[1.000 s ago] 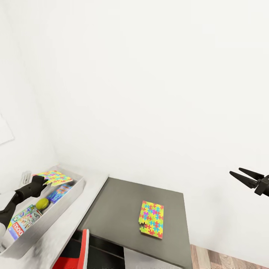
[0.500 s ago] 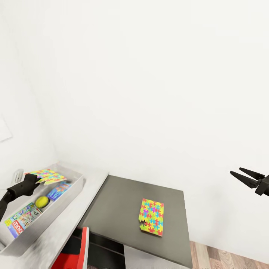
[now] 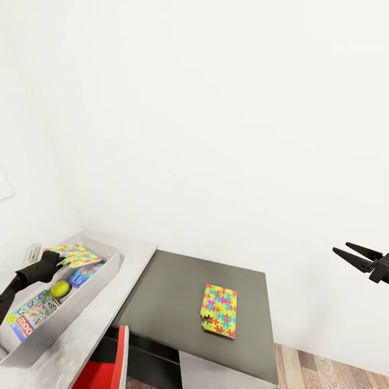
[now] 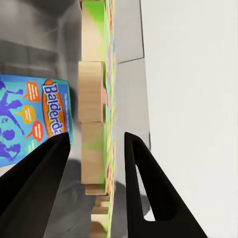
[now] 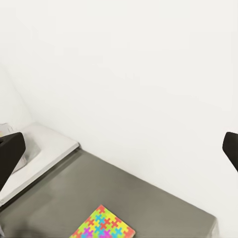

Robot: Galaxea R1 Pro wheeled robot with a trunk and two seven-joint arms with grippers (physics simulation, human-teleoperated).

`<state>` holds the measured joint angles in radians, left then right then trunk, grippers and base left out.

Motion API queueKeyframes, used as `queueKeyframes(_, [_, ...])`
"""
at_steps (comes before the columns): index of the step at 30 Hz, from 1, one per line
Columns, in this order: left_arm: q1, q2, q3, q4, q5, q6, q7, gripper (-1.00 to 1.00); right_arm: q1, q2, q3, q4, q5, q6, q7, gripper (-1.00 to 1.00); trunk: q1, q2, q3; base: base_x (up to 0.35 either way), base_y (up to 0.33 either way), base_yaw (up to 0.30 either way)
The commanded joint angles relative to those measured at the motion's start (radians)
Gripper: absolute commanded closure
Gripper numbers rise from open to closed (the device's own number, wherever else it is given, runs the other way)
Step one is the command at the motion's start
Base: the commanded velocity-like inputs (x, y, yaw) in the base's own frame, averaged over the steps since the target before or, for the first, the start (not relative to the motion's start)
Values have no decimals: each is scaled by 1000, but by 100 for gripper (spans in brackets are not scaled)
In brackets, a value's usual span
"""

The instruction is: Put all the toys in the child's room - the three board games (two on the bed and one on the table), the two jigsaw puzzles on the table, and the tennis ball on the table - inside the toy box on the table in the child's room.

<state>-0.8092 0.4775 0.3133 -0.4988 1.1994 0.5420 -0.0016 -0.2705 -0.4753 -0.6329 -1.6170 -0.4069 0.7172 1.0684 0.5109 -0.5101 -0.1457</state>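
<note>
Grey walls of the toy box (image 3: pixel 106 267) frame my left gripper (image 3: pixel 60 260), which holds one jigsaw puzzle (image 3: pixel 75 254) over the far end of the bin. On my left wrist camera the two black fingers (image 4: pixel 144 188) sit on either side of the sheet (image 4: pixel 94 119), seen edge-on with its pale wood backing and coloured face; I read the grip as clamped on it, though the contact itself is hard to make out. Beside it in that view lies a blue board game (image 4: pixel 29 119) printed with white lettering.

From the head camera, the tray rests on the pale glossy table (image 3: pixel 81 337) against the white wall. Inside it I see the tennis ball (image 3: pixel 60 288) near the middle, the blue box (image 3: pixel 85 273) just beyond it under the held sheet, and another printed game box (image 3: pixel 33 314) at the near end.

Well apart from the bin, the second jigsaw puzzle (image 3: pixel 219 310) lies flat on a dark grey surface (image 3: pixel 173 292) that adjoins the table. My right gripper (image 3: pixel 352 256) hangs in the air off to the right, fingers spread with nothing between them. A red object (image 3: pixel 105 367) shows at the bottom edge, and a strip of wood floor (image 3: pixel 335 373) at lower right.
</note>
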Motion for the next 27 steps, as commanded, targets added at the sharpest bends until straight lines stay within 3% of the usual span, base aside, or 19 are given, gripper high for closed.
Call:
queueKeyframes(1, [-1,0,5,0,2,7,-1,100,-1,0,-1,0,-4,6,6,-100,0,-2,-4,0,0,0])
queueKeyframes(9, [-5,-3,5,2,2,2,-3,100,-1,0,4,0,-4,5,29,-100,0,-2,-16,0,0,0])
queueKeyframes(18, [-66,-6,2,38,2,-27,-3,100,-1,0,3,0,-4,6,30,-100,0,-2,-31,0,0,0])
queueKeyframes(27, [-80,-6,1,53,1,-31,-3,100,-1,0,4,0,-4,5,30,-100,0,-2,-45,0,0,0])
